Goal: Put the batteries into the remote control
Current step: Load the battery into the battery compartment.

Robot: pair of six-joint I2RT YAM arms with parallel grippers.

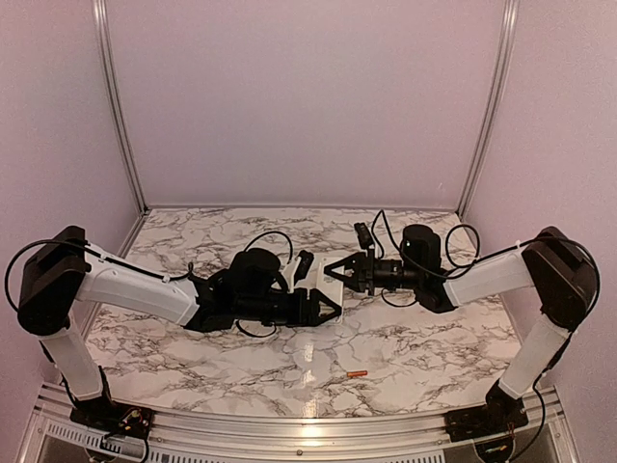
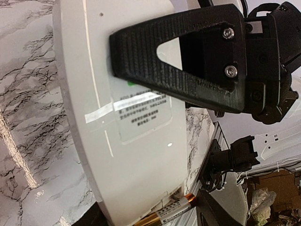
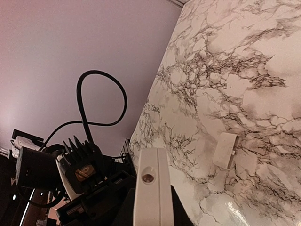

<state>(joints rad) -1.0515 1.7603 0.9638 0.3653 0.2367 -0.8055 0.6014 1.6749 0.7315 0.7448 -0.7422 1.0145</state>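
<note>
The remote control (image 1: pixel 331 289) is up over the middle of the table (image 1: pixel 193 359), with the left gripper (image 1: pixel 326 309) at its left and the right gripper (image 1: pixel 339 271) at its right. One battery (image 1: pixel 358 373) lies on the table, nearer the arm bases. The other battery (image 2: pixel 175 211) seems to rest in the remote control's open battery compartment. A small cover (image 3: pixel 226 150) lies flat on the table, apart from the remote control.

The top camera hangs high over the near edge of the marble table (image 1: pixel 405 357) and looks down and forward across all of it, from afar. The left wrist camera sits very close to the remote control (image 2: pixel 141 155), whose white body fills its frame. The right wrist camera looks along the remote's narrow edge toward the left arm (image 3: pixel 80 174) and the tabletop. All 3 views share the remote.
</note>
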